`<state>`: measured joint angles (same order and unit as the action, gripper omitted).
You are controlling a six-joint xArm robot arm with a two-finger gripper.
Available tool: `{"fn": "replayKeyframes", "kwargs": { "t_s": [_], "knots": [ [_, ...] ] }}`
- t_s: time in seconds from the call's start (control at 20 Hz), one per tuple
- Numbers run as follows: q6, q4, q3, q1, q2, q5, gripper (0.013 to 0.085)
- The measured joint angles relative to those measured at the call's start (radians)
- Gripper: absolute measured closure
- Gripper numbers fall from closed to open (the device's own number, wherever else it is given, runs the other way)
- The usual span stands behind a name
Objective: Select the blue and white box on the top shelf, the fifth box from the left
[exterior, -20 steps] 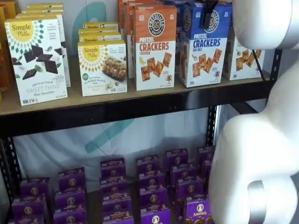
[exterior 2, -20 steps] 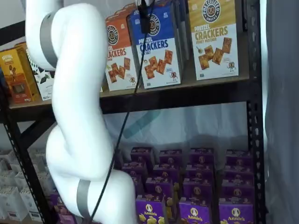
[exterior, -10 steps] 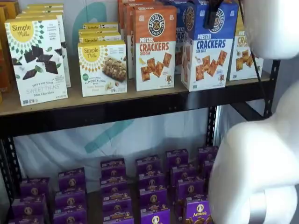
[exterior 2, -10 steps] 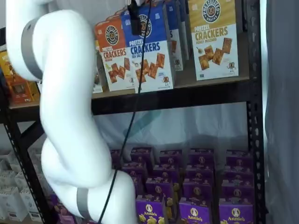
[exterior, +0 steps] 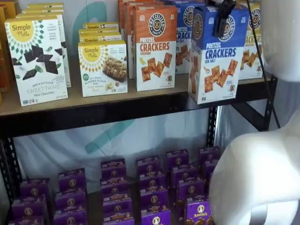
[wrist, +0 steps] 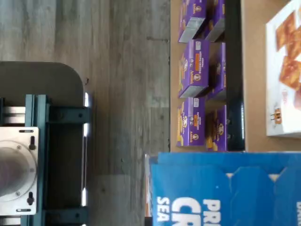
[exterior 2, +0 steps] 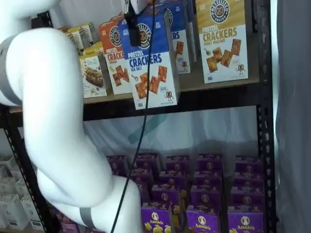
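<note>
The blue and white box (exterior: 218, 54) reads "PRETZEL CRACKERS SEA SALT". It hangs tilted in front of the top shelf (exterior: 93, 112), its lower edge over the dark front beam. My gripper (exterior: 224, 18) grips its blue top, one black finger lying over the round logo. It also shows in a shelf view (exterior 2: 148, 63), held out from the row by the gripper (exterior 2: 132, 22), with the shelf beam (exterior 2: 218, 97) behind it. The wrist view shows the box's blue top (wrist: 225, 188) close up.
An orange Cheddar box (exterior: 155, 47) and further blue boxes (exterior: 183, 33) stand beside the gap. A yellow-topped cracker box (exterior 2: 222, 39) stands to the right. Simple Mills boxes (exterior: 36, 58) stand at the left. Purple boxes (exterior 2: 204, 189) fill the lower level. The white arm (exterior 2: 53, 121) covers much of the shelves.
The blue and white box has come forward out of its row, off the shelf board, and now hangs lower in front of the beam. The gripper and arm moved outward with it.
</note>
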<state>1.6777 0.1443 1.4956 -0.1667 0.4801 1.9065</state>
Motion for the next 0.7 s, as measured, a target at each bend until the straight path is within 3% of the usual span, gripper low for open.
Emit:
{"fn": "replayKeyframes", "kwargs": {
  "t_s": [0.7],
  "knots": [
    [0.029, -0.021, -0.122, -0.017, 0.08, -0.02, 0.041]
  ]
}}
